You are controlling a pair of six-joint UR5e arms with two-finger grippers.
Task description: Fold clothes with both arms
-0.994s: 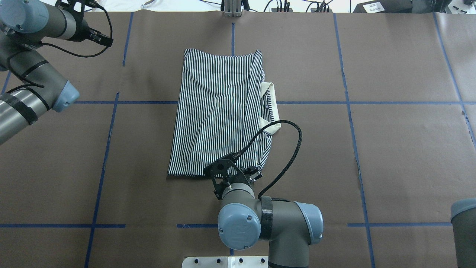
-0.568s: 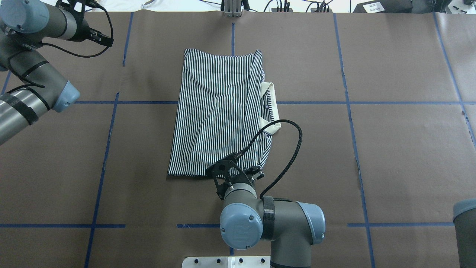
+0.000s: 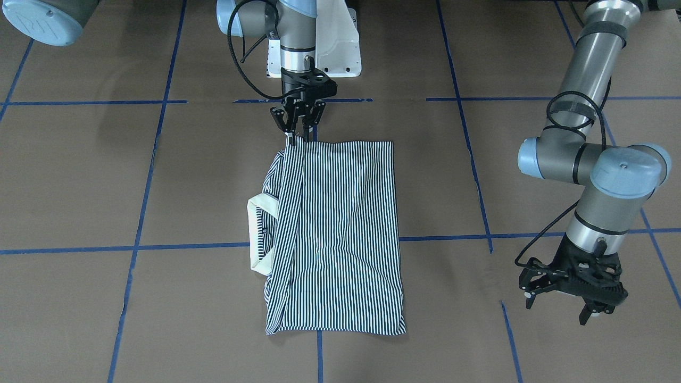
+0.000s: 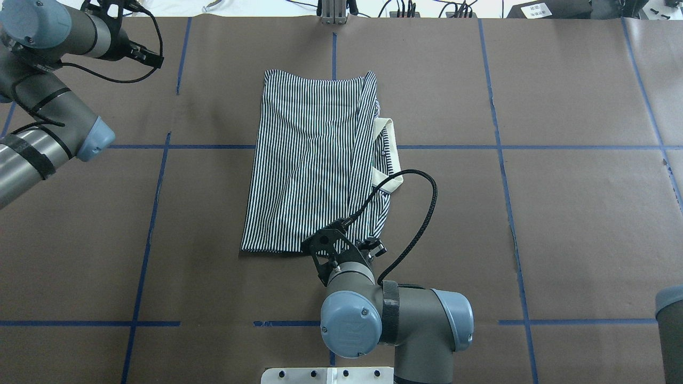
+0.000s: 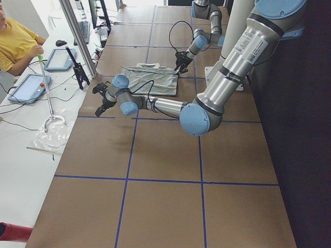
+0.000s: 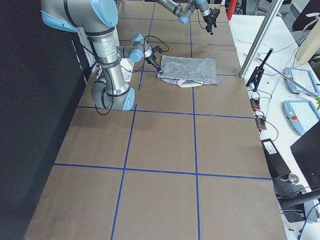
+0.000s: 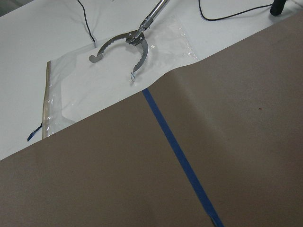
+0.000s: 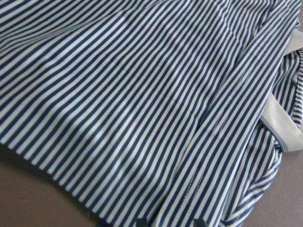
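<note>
Now the polo shirt (image 3: 340,229) lies half-folded in the middle of the table (image 3: 532,175), right gripper (image 3: 298,135) at its robot-side hem, jaws slightly parted astride the fabric — probably lining up the next fold — left gripper (image 3: 561,311) well aside, spread empty.

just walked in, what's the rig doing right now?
The right gripper is down at the robot-side edge of the navy-and-white striped polo shirt, which lies partly folded on the brown table. Its jaws straddle the fabric; whether it is clamped is unclear. The left gripper hovers open off to the side, clear of the shirt.
</note>
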